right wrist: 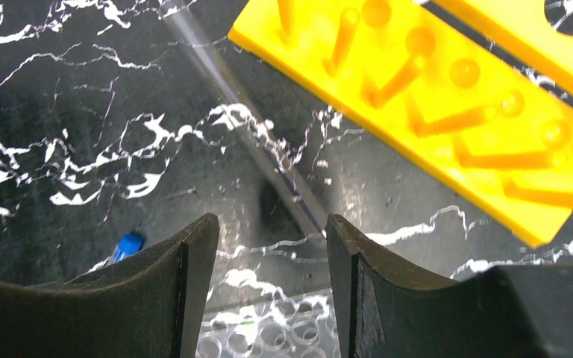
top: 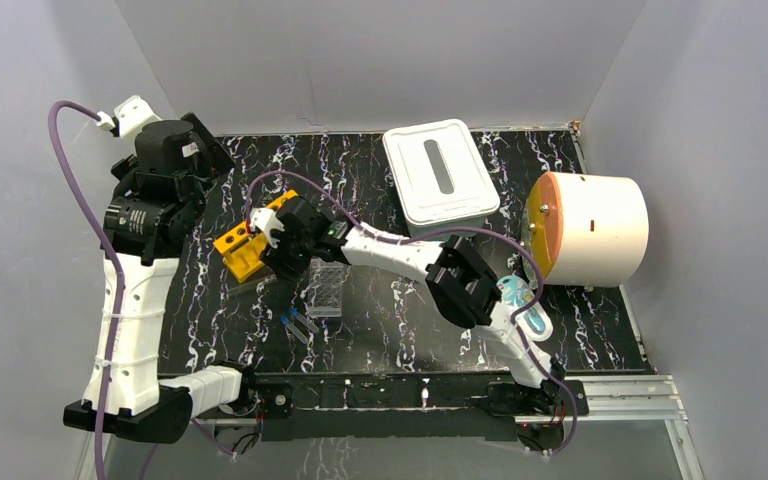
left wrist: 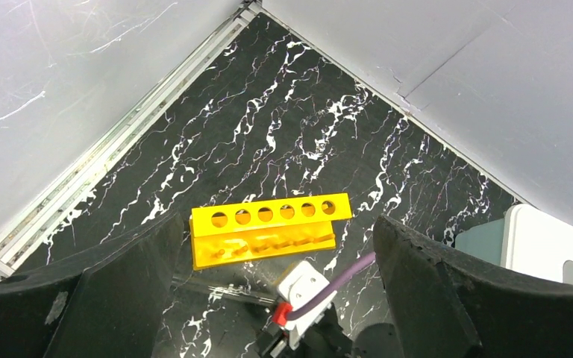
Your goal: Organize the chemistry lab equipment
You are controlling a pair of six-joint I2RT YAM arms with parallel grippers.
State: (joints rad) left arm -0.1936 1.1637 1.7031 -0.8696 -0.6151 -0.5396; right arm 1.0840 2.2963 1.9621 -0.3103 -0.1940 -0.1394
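The yellow test-tube rack (top: 247,246) lies on the black marbled mat, also in the left wrist view (left wrist: 268,227) and the right wrist view (right wrist: 448,97). My right gripper (top: 278,258) is open and empty, just right of the rack, above a thin clear rod (right wrist: 268,142) lying on the mat. The clear well plate (top: 326,288) lies right under it (right wrist: 283,332). Blue-capped clear tubes (top: 298,322) lie in front of the plate; two blue caps show. My left gripper (top: 165,150) is open and empty, raised at the far left.
A white lidded box (top: 438,178) stands at the back centre. A white cylinder with an orange face (top: 588,228) lies at the right. A clear item with teal marking (top: 522,303) lies by the right arm's base. Grey walls enclose the mat.
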